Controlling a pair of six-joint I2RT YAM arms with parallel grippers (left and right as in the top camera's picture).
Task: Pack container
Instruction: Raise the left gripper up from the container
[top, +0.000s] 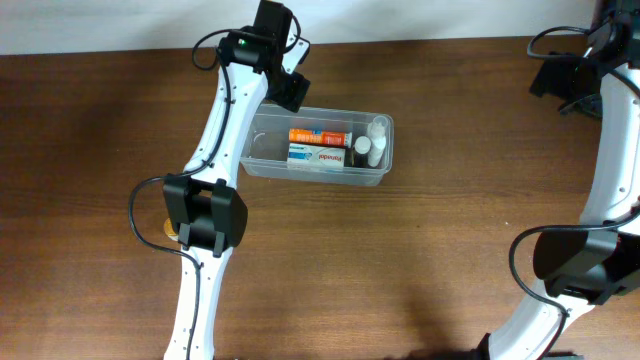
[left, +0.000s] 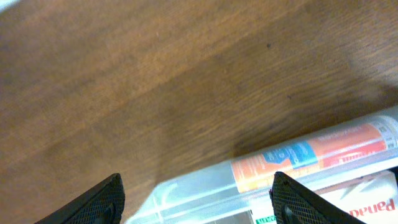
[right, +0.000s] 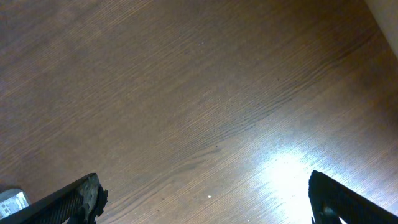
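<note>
Seen from overhead, the table (top: 450, 250) is dark brown wood, its far edge running along the top against a pale strip. The container (top: 318, 146) sits just back of centre, long side parallel to that edge. Broad bare wood lies in front of it and to its right. Clear tub, rounded corners, raised rim. Inside: an orange tube (top: 320, 136) along the far wall, a white box (top: 315, 155) beside it on the near side, small white-capped bottles (top: 371, 140) at the right end. Left gripper (top: 290, 90) hangs over the tub's far-left corner. Right gripper (top: 560, 78) is at the far right, well apart from the tub.

Left wrist: left gripper (left: 198, 183) spread wide, nothing between the fingers (left: 102, 202). Container (left: 186, 196) fills the bottom of the frame, its rim catching light. Orange tube (left: 311, 155) shows through the clear wall, white box (left: 367, 202) with red lettering beside it. Table (left: 155, 81) bare above.

Right wrist: right gripper (right: 205, 190) also spread wide and holding nothing, fingers (right: 339, 199) over bare table (right: 186, 93). Table edge cuts the upper right corner. Small pale object at lower left, too cropped to identify.
</note>
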